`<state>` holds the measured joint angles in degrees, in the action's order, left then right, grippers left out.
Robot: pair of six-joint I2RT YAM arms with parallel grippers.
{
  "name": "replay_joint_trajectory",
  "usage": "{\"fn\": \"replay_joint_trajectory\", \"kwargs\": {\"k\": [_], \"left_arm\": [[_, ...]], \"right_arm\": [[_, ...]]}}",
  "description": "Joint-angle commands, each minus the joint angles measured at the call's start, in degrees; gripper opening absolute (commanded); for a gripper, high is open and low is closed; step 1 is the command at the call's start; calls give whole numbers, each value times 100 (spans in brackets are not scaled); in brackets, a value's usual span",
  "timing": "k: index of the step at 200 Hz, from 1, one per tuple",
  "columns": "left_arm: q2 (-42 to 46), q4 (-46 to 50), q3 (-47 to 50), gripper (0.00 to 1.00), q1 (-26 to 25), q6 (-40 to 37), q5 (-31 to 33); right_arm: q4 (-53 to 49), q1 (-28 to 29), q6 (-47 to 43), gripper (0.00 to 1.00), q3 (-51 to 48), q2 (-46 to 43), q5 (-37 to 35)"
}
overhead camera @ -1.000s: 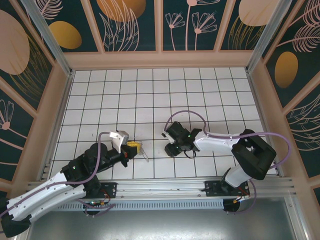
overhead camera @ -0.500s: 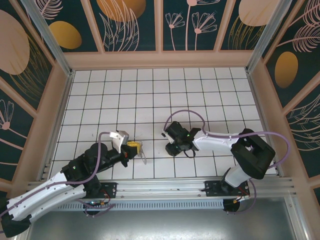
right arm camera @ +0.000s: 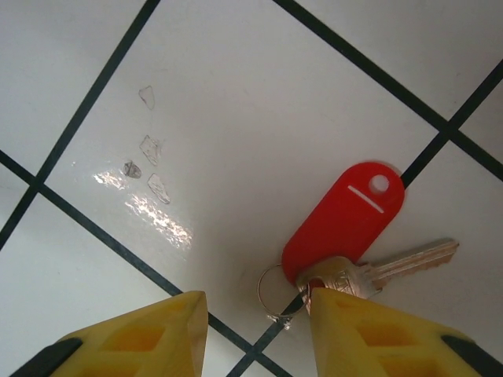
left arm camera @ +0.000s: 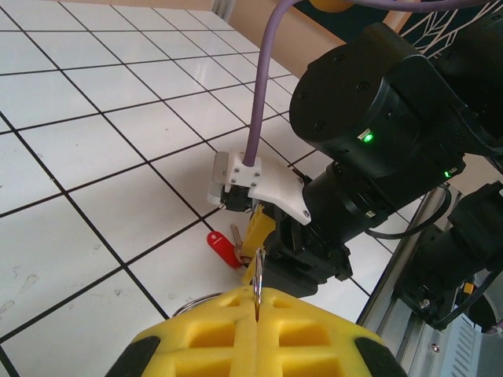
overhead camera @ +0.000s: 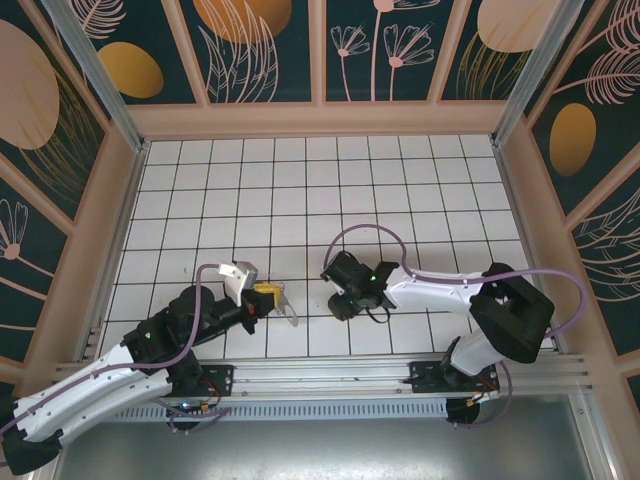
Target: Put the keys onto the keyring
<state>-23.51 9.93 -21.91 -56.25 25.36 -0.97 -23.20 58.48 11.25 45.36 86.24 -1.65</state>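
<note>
A key (right arm camera: 393,267) with a silver blade and a red plastic tag (right arm camera: 346,220) lies flat on the white tile, a small wire ring (right arm camera: 275,294) at its head. My right gripper (right arm camera: 255,330) hangs just over it, open, one yellow fingertip (right arm camera: 354,314) at the key's head and the other well to its left. In the left wrist view the red tag (left arm camera: 222,245) lies beside that gripper's yellow finger (left arm camera: 259,232). My left gripper (left arm camera: 257,294) is shut on the keyring (left arm camera: 257,271), a thin metal loop seen edge-on. From above, the left gripper (overhead camera: 268,290) holds the keyring (overhead camera: 288,312) left of the right gripper (overhead camera: 340,298).
The floor (overhead camera: 300,190) is white tile with black grid lines, walled by wooden panels (overhead camera: 320,118). A metal rail (overhead camera: 330,375) runs along the near edge. A purple cable (overhead camera: 365,235) loops over the right wrist. Small scuff marks (right arm camera: 149,149) dot the tile left of the key.
The right gripper has shifted slightly left and toward the near edge, and its jaws stand a little wider. The left arm and the keyring have stayed put.
</note>
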Motion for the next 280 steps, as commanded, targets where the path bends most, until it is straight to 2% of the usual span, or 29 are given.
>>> {"fn": "replay_joint_trajectory", "kwargs": {"k": [1, 79, 120, 162, 251, 280], "left_arm": [[58, -351, 5, 0, -31, -49, -35], [177, -322, 11, 0, -35, -5, -79], [129, -330, 12, 0, -28, -20, -41], [190, -312, 19, 0, -24, -14, 11], [109, -312, 30, 0, -28, -5, 31], [84, -320, 25, 0, -33, 6, 31]], "right_arm": [[-337, 100, 52, 39, 335, 207, -394], [-1003, 453, -251, 37, 890, 778, -1134], [-1032, 571, -544, 37, 917, 889, -1250], [-1141, 639, -805, 32, 980, 1145, -1379], [-1161, 648, -982, 26, 878, 1082, -1487], [-1167, 632, -1010, 17, 834, 1093, -1577]]}}
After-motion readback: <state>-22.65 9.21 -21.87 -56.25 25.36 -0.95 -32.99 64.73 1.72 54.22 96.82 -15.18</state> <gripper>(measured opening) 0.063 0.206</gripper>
